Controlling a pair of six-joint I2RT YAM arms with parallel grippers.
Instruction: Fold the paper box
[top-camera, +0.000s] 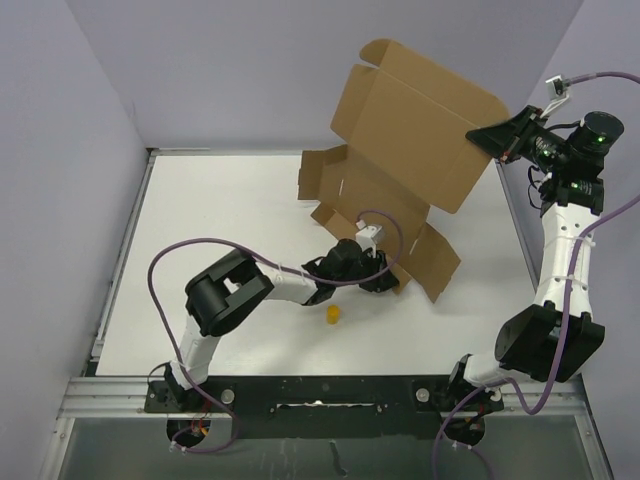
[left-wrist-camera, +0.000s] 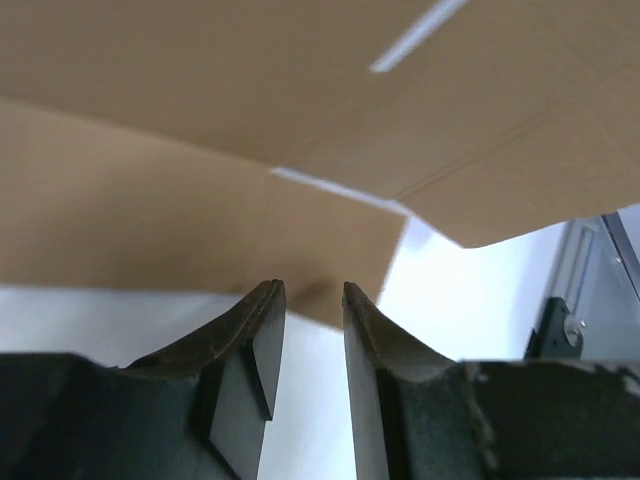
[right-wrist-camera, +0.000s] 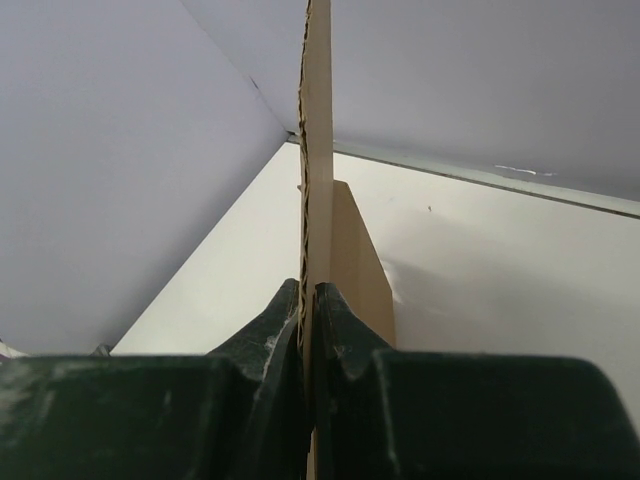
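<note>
The paper box (top-camera: 400, 150) is a brown die-cut cardboard sheet, partly lifted and tilted over the back middle of the white table, with its flaps hanging toward the table. My right gripper (top-camera: 492, 140) is raised at the sheet's upper right edge. In the right wrist view this gripper (right-wrist-camera: 313, 292) is shut on the thin cardboard edge (right-wrist-camera: 318, 150). My left gripper (top-camera: 385, 282) sits low at the box's near lower flap. Seen from the left wrist, its jaws (left-wrist-camera: 312, 290) stand a little apart with only white table between them, and the cardboard (left-wrist-camera: 200, 180) lies just beyond the tips.
A small yellow cylinder (top-camera: 333, 316) stands on the table in front of the left arm. Purple walls close in the left, back and right sides. A metal rail (top-camera: 320, 395) with the arm bases runs along the near edge.
</note>
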